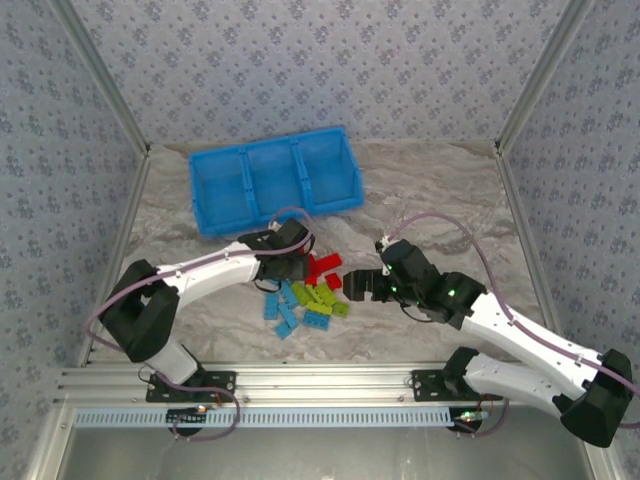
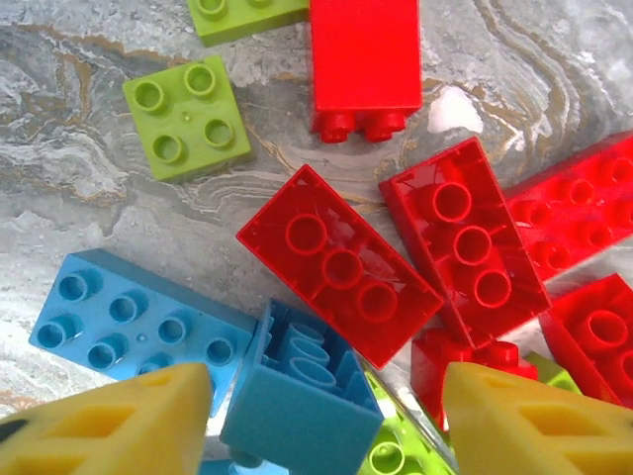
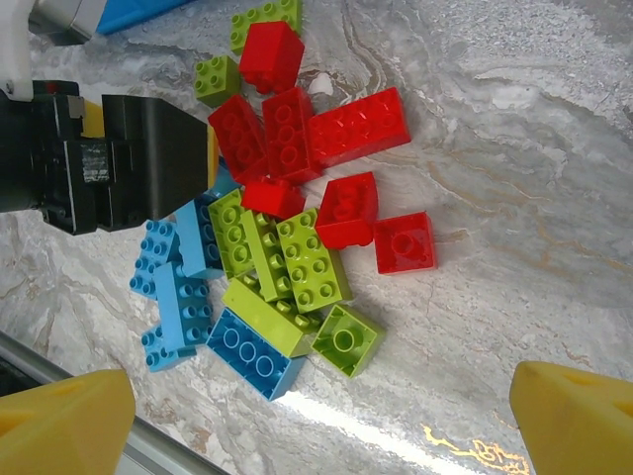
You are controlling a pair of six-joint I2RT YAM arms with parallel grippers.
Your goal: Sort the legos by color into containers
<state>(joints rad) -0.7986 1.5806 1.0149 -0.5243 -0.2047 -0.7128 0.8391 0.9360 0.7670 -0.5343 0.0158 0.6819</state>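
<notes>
2 grippers are flanking the legos (image 1: 308, 295) heaped on the table (image 1: 440, 190). Nearest, the left gripper (image 2: 326, 426) is hanging low over the heap, jaws standing apart astride a blue brick (image 2: 302, 396) lying on its side, a gap showing at one finger. Just beyond it, red bricks (image 2: 341, 262) are crowding, undersides up. The right gripper (image 3: 318, 421) is gaping wide at the heap's right edge, holding nothing. Farther back, well apart, the tray (image 1: 262, 217) is sitting with its 3 compartments side by side.
</notes>
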